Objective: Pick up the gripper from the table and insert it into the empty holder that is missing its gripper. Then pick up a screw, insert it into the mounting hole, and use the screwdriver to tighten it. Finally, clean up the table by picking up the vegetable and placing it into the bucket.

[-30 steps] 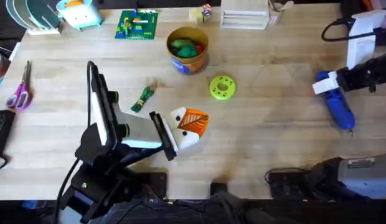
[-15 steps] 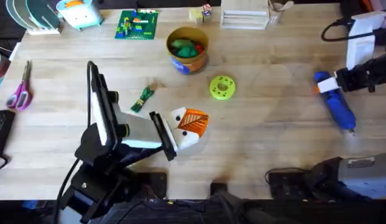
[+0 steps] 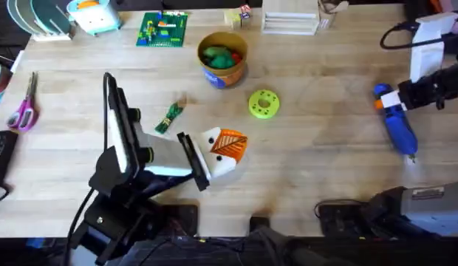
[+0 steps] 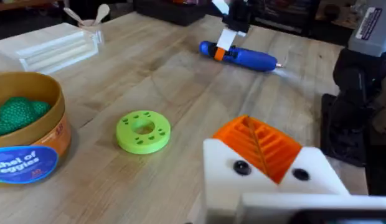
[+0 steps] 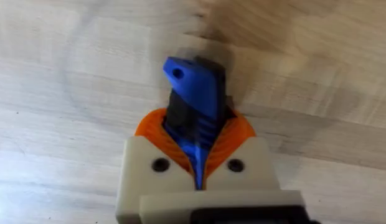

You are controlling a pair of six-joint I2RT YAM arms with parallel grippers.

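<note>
Pale wooden table (image 3: 310, 155) carries the whole job, and the piece that matters next lies far out on the robot's right: the screwdriver (image 3: 396, 122), bright blue, with its long axis running from the rear end near the far side down to the thin metal tip nearer the arm bases; the right gripper (image 3: 388, 99) is clenched on it near that rear end, and the right wrist view shows the blue body (image 5: 196, 106) pinched between the orange pads (image 5: 157, 127); the holder (image 3: 216, 157) sits near the table's middle with the orange gripper (image 3: 230, 142) beside it, well apart from the screwdriver and off to its left; the left gripper (image 3: 203, 159) reaches toward the holder, though its fingers do not touch it; so the right arm must carry the tip leftward across the table; the vegetable (image 3: 169, 117) lies just left of the holder, near the bucket (image 3: 222, 68)
</note>
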